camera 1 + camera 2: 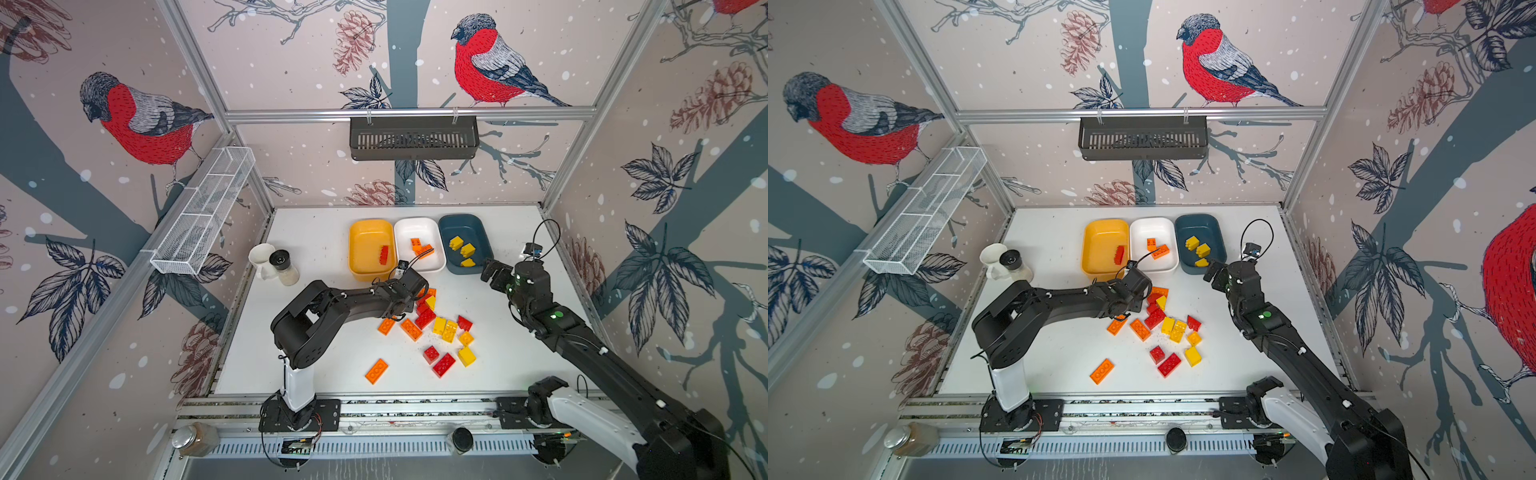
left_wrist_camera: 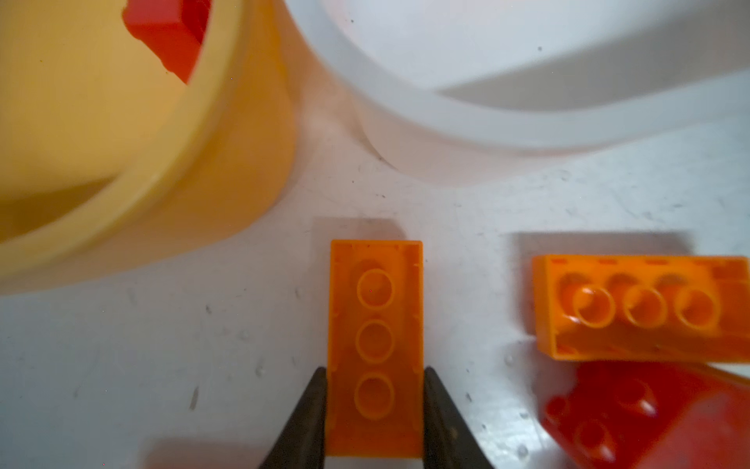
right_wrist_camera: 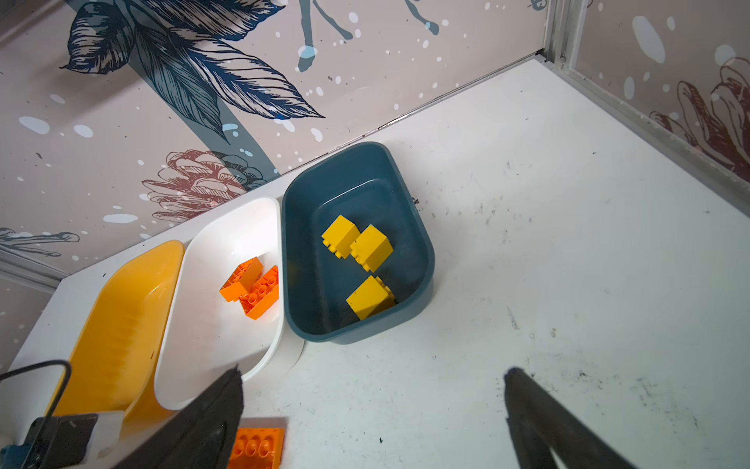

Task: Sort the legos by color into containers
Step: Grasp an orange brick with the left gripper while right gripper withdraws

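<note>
Sorting looks partway done in both top views. Three rounded plastic tubs stand in a touching row at upper centre of the white table (image 1: 507, 365). The yellow-orange tub (image 1: 365, 237) holds one red brick (image 1: 384, 254). The white tub (image 1: 415, 228) holds two orange pieces (image 1: 420, 248), and the dark teal tub (image 1: 469, 226) holds three chunky yellow blocks (image 1: 462, 250). Below the row, at frame centre, loose red, orange and yellow legos (image 1: 442, 328) lie scattered. The left gripper (image 1: 420, 293) is down at the scatter's upper edge. The right gripper (image 1: 491, 271) hangs just below the teal tub's lower corner.

In the left wrist view, two dark fingers (image 2: 312, 410) press the long sides of a flat plastic orange brick (image 2: 375, 325). The jaws are drawn in narrow around the orange brick, which lies studs down on the table and does not look lifted yet. The yellow-orange and white tubs stand just beyond it. A second orange block (image 2: 641, 308) and a red block (image 2: 649, 414) lie just beside it.

In the right wrist view, the right gripper's jaws stand wide apart with only bare table between them, near the teal tub.

The step in hand appears to be the grasp. The next move calls for a firm squeeze and a straight lift. That lift must avoid the neighbouring blocks and clear the white tub's rim. A short carry and a release among the orange pieces would follow.
</note>
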Robot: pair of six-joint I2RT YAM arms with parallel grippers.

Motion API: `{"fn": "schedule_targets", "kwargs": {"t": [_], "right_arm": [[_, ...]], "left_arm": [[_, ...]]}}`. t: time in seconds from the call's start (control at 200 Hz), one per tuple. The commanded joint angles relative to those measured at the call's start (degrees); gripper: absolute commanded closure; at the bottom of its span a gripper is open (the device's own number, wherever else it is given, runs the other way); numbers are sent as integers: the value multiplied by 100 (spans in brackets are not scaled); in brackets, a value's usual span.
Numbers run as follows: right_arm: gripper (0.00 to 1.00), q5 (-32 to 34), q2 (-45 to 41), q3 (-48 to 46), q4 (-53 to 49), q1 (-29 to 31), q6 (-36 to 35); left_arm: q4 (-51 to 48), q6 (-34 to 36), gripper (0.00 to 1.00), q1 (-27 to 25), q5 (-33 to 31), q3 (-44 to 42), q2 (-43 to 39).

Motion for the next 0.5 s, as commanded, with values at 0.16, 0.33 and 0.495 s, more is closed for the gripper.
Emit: {"fn": "schedule_targets", "kwargs": {"t": [0.16, 0.33, 0.495], "right_arm": [[0, 74, -196, -158, 349, -34, -210], [1, -49, -308, -269, 445, -81, -250], [0, -102, -312, -346, 507, -102, -369]], "left_arm": [[624, 161, 78, -42, -33, -404, -682], [876, 299, 78, -38, 19, -377, -1093], [850, 442, 78, -31, -169, 67, -1082]]}}
